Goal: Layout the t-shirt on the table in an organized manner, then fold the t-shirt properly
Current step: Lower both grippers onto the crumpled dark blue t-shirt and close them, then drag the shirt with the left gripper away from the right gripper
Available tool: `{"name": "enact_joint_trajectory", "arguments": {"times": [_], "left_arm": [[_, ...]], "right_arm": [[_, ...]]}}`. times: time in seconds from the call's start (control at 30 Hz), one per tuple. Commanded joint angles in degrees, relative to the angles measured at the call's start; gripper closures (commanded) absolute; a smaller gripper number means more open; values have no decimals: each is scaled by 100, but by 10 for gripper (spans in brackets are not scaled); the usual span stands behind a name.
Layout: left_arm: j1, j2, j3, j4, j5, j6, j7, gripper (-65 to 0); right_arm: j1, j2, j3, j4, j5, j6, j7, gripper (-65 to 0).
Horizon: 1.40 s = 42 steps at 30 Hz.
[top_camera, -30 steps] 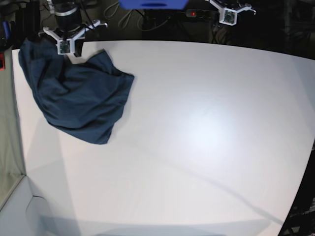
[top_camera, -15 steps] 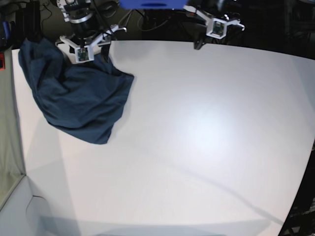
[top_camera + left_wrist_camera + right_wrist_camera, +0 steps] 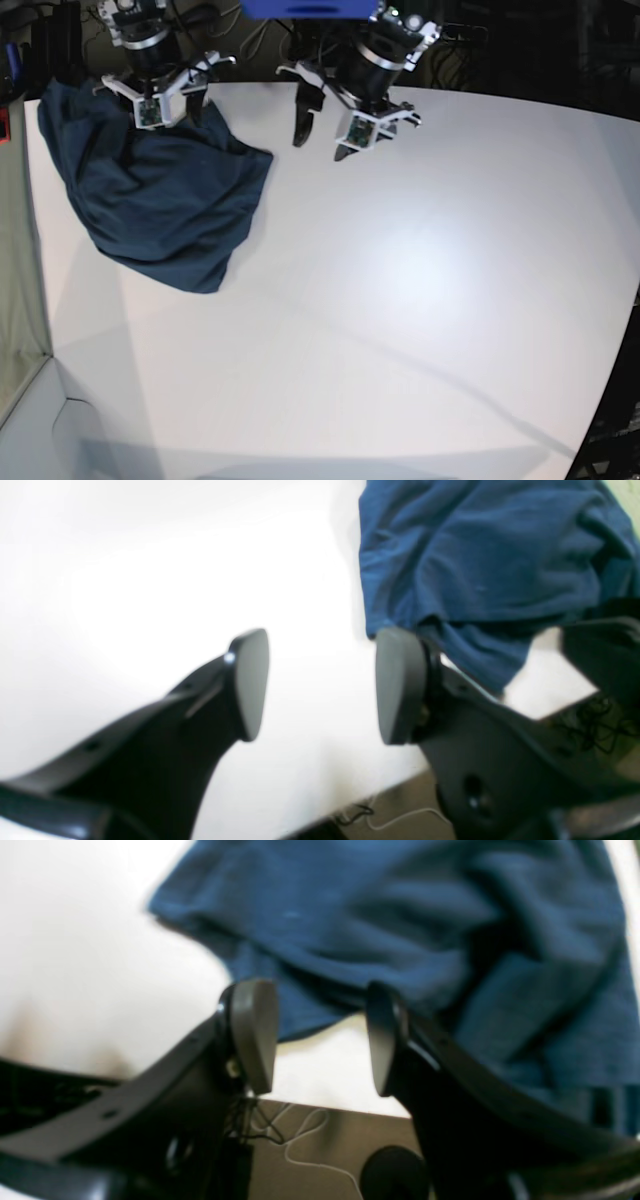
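The dark navy t-shirt [image 3: 160, 200] lies crumpled at the back left of the white table [image 3: 420, 280]. My right gripper [image 3: 165, 112] hovers over the shirt's rear edge, by the table's back edge. In the right wrist view this gripper [image 3: 317, 1037] is open, with the t-shirt [image 3: 400, 930] bunched just beyond the fingertips and nothing gripped. My left gripper [image 3: 320, 142] hangs over bare table to the right of the shirt. The left wrist view shows it [image 3: 322, 685] open and empty, the t-shirt [image 3: 475, 570] ahead and to the right, its corner near the right finger [image 3: 395, 685].
Cables [image 3: 300, 1140] and dark equipment sit below and behind the table's back edge. A blue object [image 3: 310, 8] is at the top of the base view. The table's left edge [image 3: 35, 250] runs close beside the shirt.
The left arm has swung from behind the back edge to over the table, close to the shirt's right side. The right gripper has shifted slightly along the shirt's rear edge.
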Motion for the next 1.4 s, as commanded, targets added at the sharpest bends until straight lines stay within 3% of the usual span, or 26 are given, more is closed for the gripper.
{"name": "enact_joint_trajectory", "arguments": {"times": [0.0, 0.33, 0.53, 0.9, 1.0, 1.13, 1.23, 1.37], "left_arm": [[-86, 41, 19, -15, -8, -21, -134, -330], [-1018, 261, 775, -1211, -8, -3, -143, -330], [-1387, 533, 837, -1941, -8, -21, -143, -330], [-1818, 621, 837, -2855, -25, -30, -152, -326], [-1985, 656, 837, -3163, -272, -38, -152, -246], [-2311, 639, 837, -3637, -887, -38, -143, -12], [-2442, 568, 810, -3848, -1230, -38, -143, -19], [-2460, 102, 749, -3453, -1546, -3, -143, -6]], "right_arm": [[-35, 24, -7, 110, 1, 17, 143, -295], [-35, 32, -7, 110, 1, 17, 143, -295], [-35, 191, 2, 110, 1, 8, 143, -295], [-35, 200, 2, 110, 1, 8, 134, -295], [-35, 200, 2, 110, 1, 8, 134, -295], [-26, 200, 2, 110, 1, 8, 134, -295], [-26, 200, 2, 110, 1, 8, 134, -295], [-17, 208, 2, 110, 1, 8, 134, -295]]}}
